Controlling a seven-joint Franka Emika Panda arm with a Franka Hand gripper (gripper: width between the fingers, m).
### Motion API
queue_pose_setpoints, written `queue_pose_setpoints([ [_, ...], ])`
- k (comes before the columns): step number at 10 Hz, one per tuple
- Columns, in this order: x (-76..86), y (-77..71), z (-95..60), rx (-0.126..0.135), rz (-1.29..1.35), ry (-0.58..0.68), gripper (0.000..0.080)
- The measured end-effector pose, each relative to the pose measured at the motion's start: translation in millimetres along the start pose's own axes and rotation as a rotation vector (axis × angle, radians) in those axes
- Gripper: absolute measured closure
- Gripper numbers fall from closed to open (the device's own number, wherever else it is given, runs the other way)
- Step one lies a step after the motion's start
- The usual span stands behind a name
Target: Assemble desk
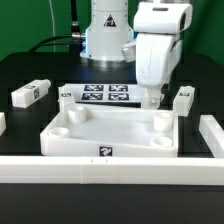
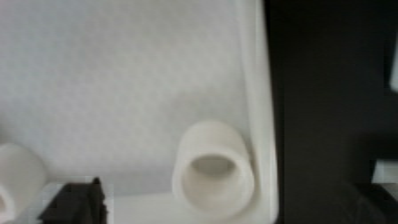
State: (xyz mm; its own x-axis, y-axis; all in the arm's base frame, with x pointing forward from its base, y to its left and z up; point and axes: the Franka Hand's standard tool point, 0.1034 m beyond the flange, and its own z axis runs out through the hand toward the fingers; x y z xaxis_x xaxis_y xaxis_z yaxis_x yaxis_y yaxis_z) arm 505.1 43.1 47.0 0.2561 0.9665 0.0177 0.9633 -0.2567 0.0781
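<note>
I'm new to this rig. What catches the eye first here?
The large white tabletop lies mid-table, round corner sockets facing up. The white arm hangs with its jaws over the far corner on the exterior view's right. A leg block lies loose on one side, another opposite.

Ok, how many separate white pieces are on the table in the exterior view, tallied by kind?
Tabletop: 1
Leg blocks fully in view: 2
Marker board: 1
Border bars: 2
Leg blocks partly hidden: 2
Total: 8, leaving out a cut-off white piece at the exterior view's left edge.
</note>
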Motion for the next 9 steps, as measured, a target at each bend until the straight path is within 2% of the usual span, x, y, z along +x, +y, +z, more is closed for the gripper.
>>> queue_pose_setpoints([
  [2,-10.6,1.1,11.9,-0.004,-0.069,0.006,0.015],
  [5,-21.3,-8.3,35.1,0.036,-0.049,0.0,0.015],
  [8,-22.8,-12.7,41.1,0.05,-0.038,-0.002,0.015],
  [9,-23.0,-12.6,41.1,0.05,-0.037,-0.003,0.0271],
])
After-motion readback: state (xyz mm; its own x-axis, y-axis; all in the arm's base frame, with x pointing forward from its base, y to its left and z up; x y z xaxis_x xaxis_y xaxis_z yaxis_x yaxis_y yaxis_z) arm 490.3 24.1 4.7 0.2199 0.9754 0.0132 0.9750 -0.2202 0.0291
